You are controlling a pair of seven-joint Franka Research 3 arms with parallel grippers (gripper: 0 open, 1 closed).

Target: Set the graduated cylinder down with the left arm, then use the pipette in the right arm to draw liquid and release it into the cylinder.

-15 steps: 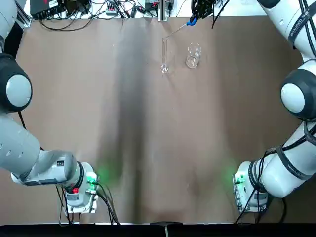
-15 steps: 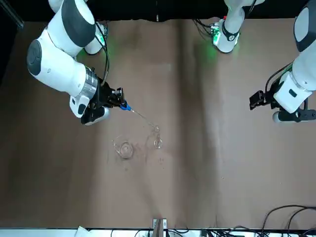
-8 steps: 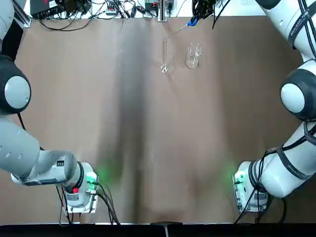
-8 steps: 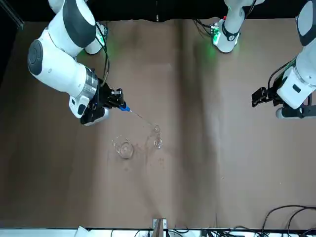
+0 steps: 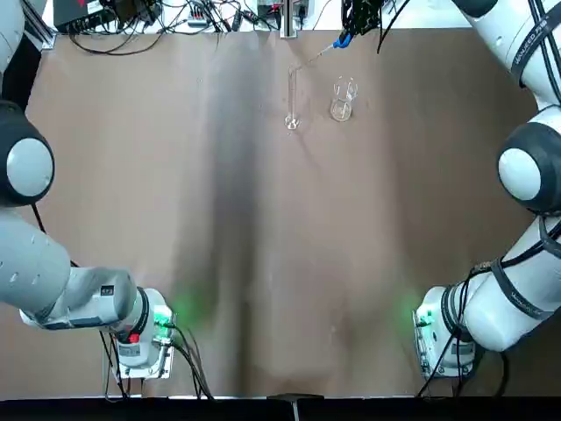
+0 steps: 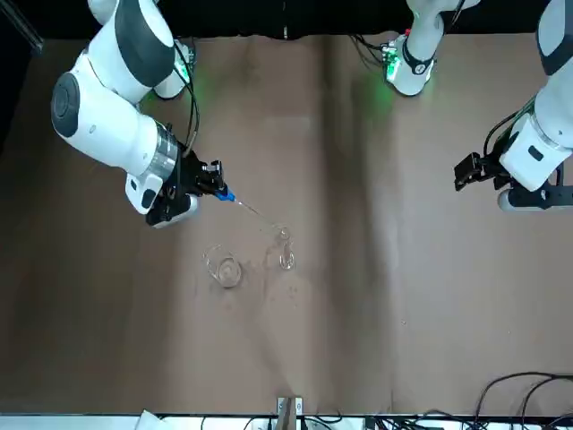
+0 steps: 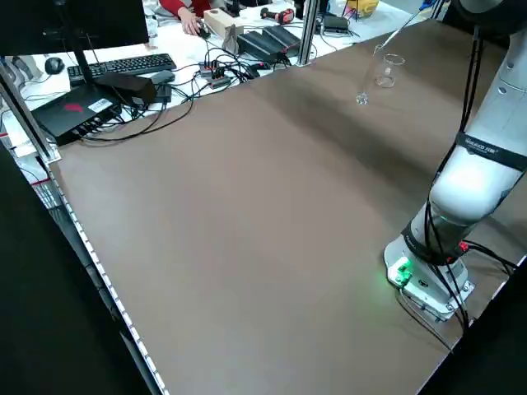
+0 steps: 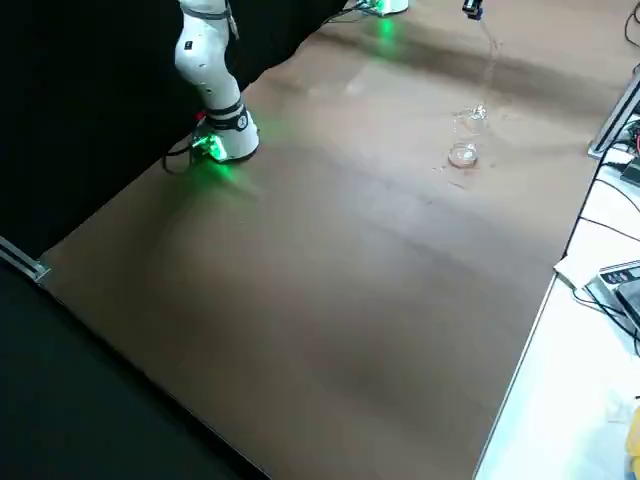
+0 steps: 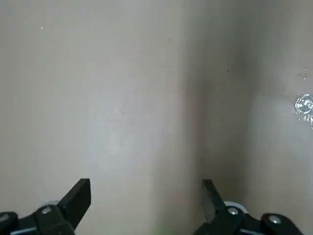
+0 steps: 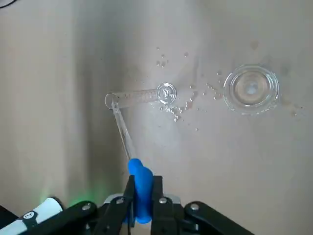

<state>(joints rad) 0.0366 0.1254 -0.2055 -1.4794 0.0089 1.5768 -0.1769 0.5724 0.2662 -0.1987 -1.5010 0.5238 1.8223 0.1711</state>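
The right hand [image 10: 142, 196] pinches the small blue rubber bulb of the thin clear pipette [image 10: 123, 132], whose tip sits at the mouth of the tall narrow clear glass graduated cylinder [image 10: 139, 96], which stands upright on the brown table [image 5: 263, 263] beside the short wide clear glass beaker [image 10: 251, 89]. The step in hand looks like the release. To do it well, hold the tip centred in the narrow mouth without nudging the rim, and squeeze the bulb slowly; the droplets [image 10: 182, 106] around the foot suggest spills come easily. The left hand [image 9: 146, 205] hangs spread and empty, well apart from the glassware. Count: 1 cylinder, 1 beaker, 1 pipette, 2 hands.
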